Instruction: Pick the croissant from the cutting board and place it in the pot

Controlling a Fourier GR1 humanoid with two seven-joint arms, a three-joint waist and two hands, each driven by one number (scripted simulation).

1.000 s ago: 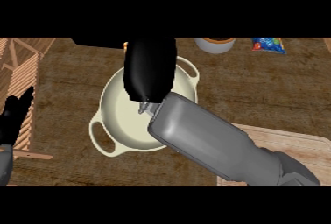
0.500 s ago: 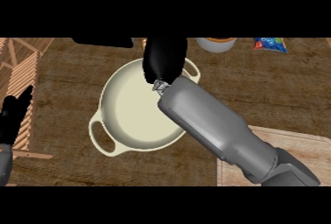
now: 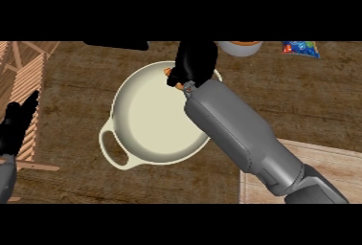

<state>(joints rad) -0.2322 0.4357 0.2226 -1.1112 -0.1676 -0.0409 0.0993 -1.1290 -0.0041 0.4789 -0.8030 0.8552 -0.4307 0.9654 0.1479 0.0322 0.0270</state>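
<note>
While the right hand hangs over the far rim of the pot, the scene reads like this:

Right hand: the black right hand [image 3: 194,62] comes in on a grey forearm [image 3: 237,134] that crosses from the near right corner over the right part of the pot.
Fingers of right hand: curled together around a small orange-brown thing.
Croissant: only a small orange-brown piece of the croissant [image 3: 168,72] shows at the left edge of the right hand; the rest is hidden by the hand. It sits above the far rim of the pot, and I cannot tell if it touches the pot.
Pot: the cream round pot with two loop handles [image 3: 152,119] stands on the brown wooden bench [image 3: 78,72], in the middle of the view; its pale inside shows nothing lying in it.
Cutting board: the light wooden cutting board [image 3: 339,162] lies at the near right, partly under the forearm.
Left hand: the black left hand [image 3: 16,127] rests at the left edge, fingers straight and pointing up, holding nothing.
Far edge: a round bowl with an orange rim [image 3: 240,47] lies just beyond the pot, next to the right hand, and a blue packet [image 3: 300,48] lies far right.
</note>
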